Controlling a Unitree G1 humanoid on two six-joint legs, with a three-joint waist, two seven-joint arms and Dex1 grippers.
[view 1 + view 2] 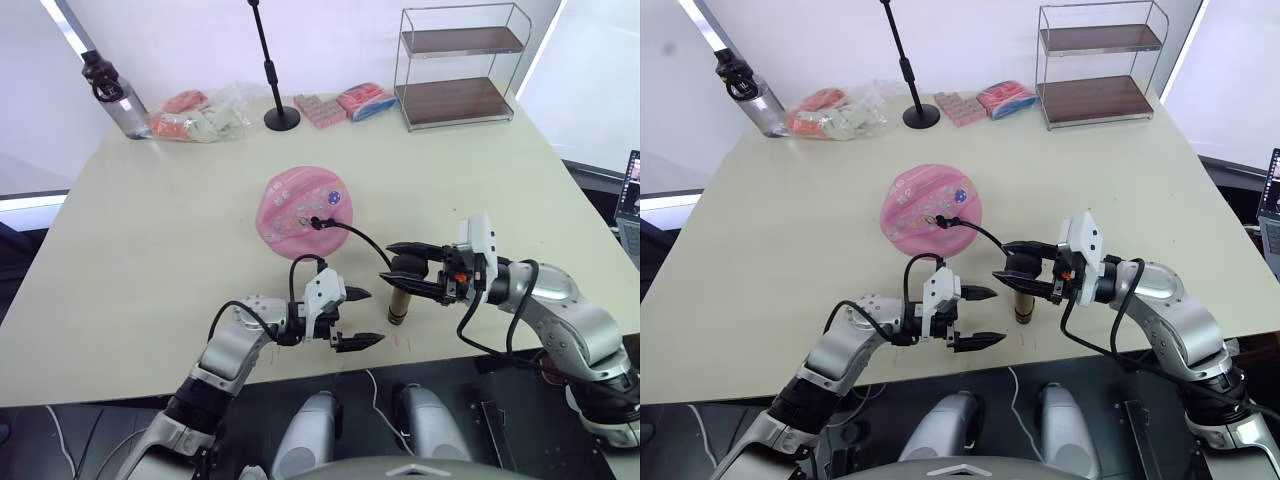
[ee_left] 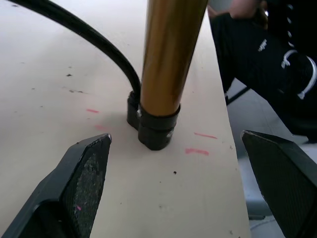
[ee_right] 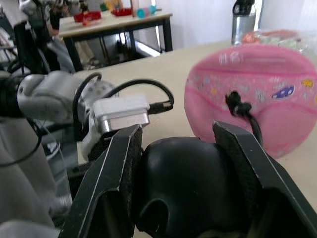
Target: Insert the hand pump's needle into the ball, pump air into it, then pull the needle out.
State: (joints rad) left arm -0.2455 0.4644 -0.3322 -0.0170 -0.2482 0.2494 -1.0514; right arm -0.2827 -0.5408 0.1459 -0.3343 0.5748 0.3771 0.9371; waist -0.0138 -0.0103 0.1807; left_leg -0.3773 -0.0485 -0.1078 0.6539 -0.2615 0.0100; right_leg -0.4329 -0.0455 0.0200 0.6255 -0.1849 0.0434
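While the hand pump (image 1: pixel 398 303) stands at the table (image 1: pixel 150 260) edge, right end effector (image 1: pixel 412 271) clamps its handle, left end effector (image 1: pixel 362 318) agape — beside.

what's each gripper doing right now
Left gripper: open, holding nothing, beside the pump base.
Right gripper: shut on the pump handle.

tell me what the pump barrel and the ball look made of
Hand pump barrel: likely metal, going by its glossy gold-bronze sheen; its base cap looks like matte black plastic. Ball: probably soft rubber or vinyl, pink, slightly shiny and lying flattened.
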